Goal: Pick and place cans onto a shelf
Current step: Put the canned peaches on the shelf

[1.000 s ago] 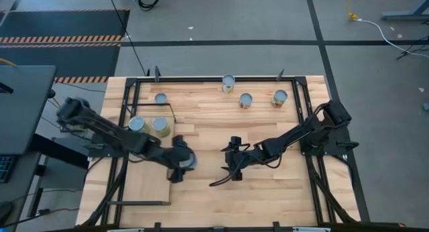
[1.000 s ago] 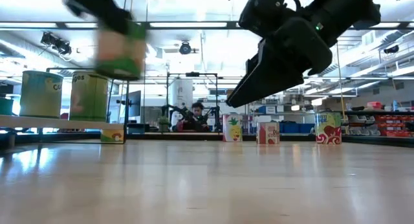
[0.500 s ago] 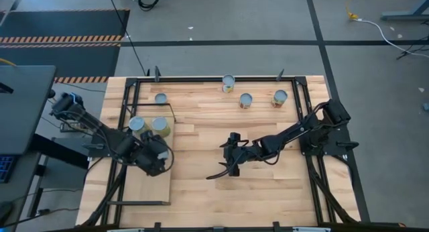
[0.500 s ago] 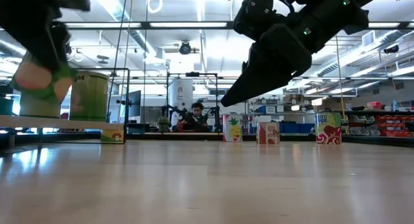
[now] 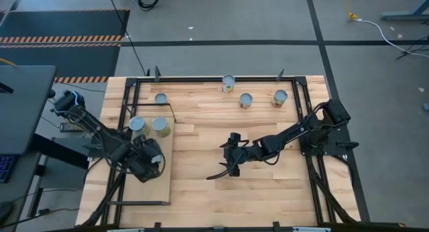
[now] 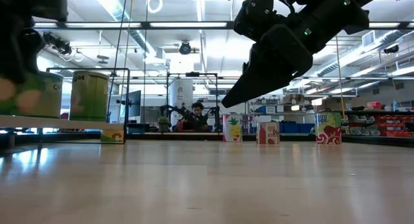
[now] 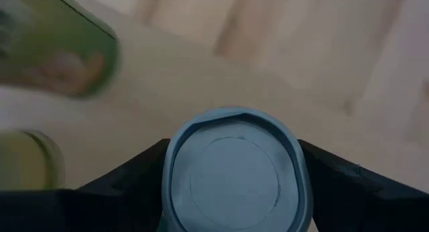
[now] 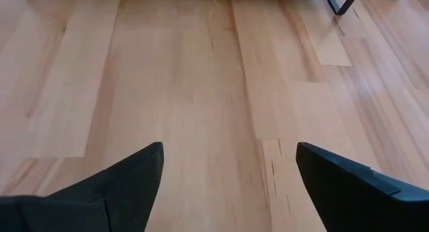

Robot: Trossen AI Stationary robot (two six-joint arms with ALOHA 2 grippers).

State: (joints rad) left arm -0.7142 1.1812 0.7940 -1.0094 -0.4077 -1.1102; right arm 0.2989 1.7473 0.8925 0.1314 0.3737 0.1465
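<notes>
My left gripper (image 5: 144, 166) is over the pale shelf board (image 5: 158, 189) at the table's left, shut on a can with a pale grey-blue top (image 7: 234, 173) and a green label (image 6: 26, 98). Two green-labelled cans (image 5: 137, 125) (image 5: 159, 127) stand on the board's far end. They also show in the left wrist view (image 7: 60, 51) (image 7: 27, 166). One can (image 5: 160, 98) stands beyond them. My right gripper (image 5: 224, 168) hangs open and empty above the table's middle. Three cans (image 5: 228, 83) (image 5: 245, 100) (image 5: 279, 98) stand upright near the far edge. My left gripper pinches the can between its two fingers (image 7: 131, 175), one on each side of the can's round wall just below the top rim (image 7: 169, 166). The fingers come from above, pointing down. The can is upright, low over the shelf board; I cannot tell whether its bottom touches the board.
A thin black frame (image 5: 137, 203) edges the board, and black rails (image 5: 315, 171) run along the table's sides. The planked top between the two grippers and toward the near edge is bare wood (image 5: 261, 198). A person sits far back in the room (image 6: 196, 114).
My left gripper has carried the can from near the shelf board's right edge toward the left edge, over the shelf board, and has gone down with it, the can staying upright. My right gripper has shifted slightly toward the left and stays open.
</notes>
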